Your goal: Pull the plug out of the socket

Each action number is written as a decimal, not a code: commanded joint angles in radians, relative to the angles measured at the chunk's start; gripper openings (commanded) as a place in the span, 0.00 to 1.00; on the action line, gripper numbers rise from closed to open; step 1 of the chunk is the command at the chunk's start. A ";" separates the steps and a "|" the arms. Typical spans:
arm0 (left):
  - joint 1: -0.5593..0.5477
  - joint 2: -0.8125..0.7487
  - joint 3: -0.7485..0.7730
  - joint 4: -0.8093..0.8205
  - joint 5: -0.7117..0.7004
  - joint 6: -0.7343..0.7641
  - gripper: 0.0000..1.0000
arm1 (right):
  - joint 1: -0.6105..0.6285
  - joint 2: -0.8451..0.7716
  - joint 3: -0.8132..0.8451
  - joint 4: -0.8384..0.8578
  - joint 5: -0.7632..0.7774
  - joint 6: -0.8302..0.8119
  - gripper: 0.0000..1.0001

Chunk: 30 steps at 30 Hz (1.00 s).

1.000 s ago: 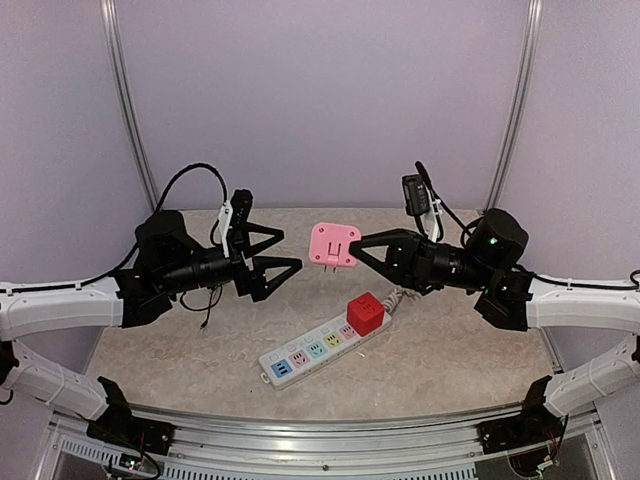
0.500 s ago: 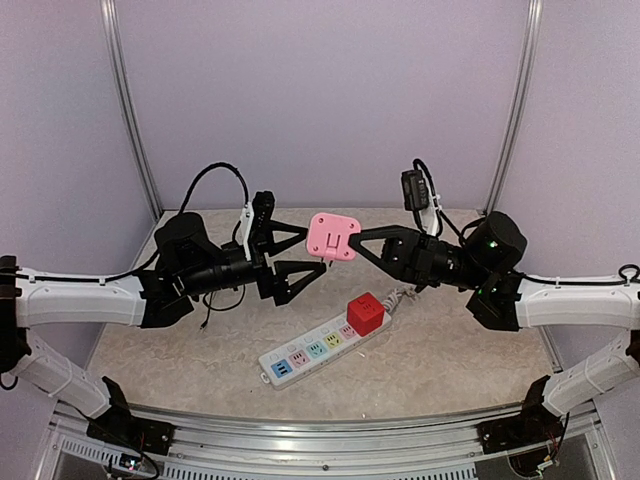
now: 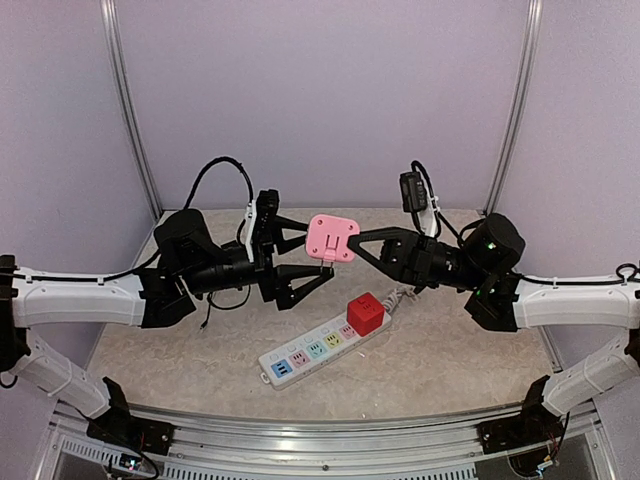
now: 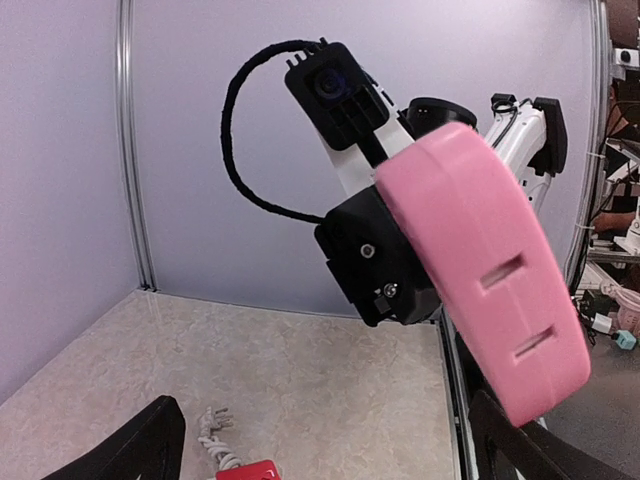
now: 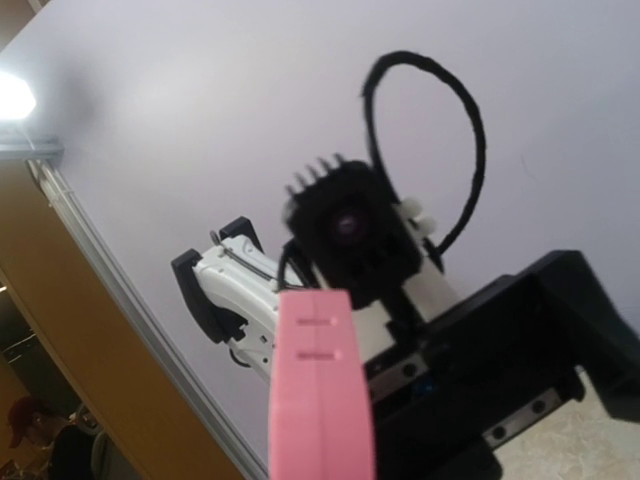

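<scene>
My right gripper (image 3: 352, 246) is shut on a pink square plug adapter (image 3: 333, 238) and holds it in the air above the table, prongs pointing down. My left gripper (image 3: 316, 254) is open, its fingertips right at the adapter's left edge; I cannot tell if they touch it. The adapter fills the right of the left wrist view (image 4: 480, 270) and shows edge-on in the right wrist view (image 5: 320, 390). The socket (image 3: 315, 348), a long white power strip with pastel outlets, lies on the table below. A red cube plug (image 3: 365, 313) sits in its right end.
The strip's white cord (image 3: 400, 296) runs off to the right under my right arm; its bundled end shows beside the red cube in the left wrist view (image 4: 215, 445). A loose black cable (image 3: 205, 318) lies under my left arm. Purple walls close in the back and sides.
My left arm has moved right, bringing its open fingers up to the pink adapter. My right gripper has kept hold of the adapter, shifting it slightly.
</scene>
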 commanded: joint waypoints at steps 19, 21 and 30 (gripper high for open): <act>-0.036 -0.046 0.061 -0.069 -0.030 0.040 0.90 | 0.003 0.013 -0.017 -0.027 -0.002 -0.038 0.00; -0.035 -0.046 0.065 -0.070 -0.023 0.035 0.90 | 0.003 0.019 -0.020 -0.026 -0.002 -0.039 0.00; -0.020 -0.050 0.095 -0.091 -0.045 -0.027 0.82 | 0.005 0.028 -0.034 -0.006 -0.014 -0.035 0.00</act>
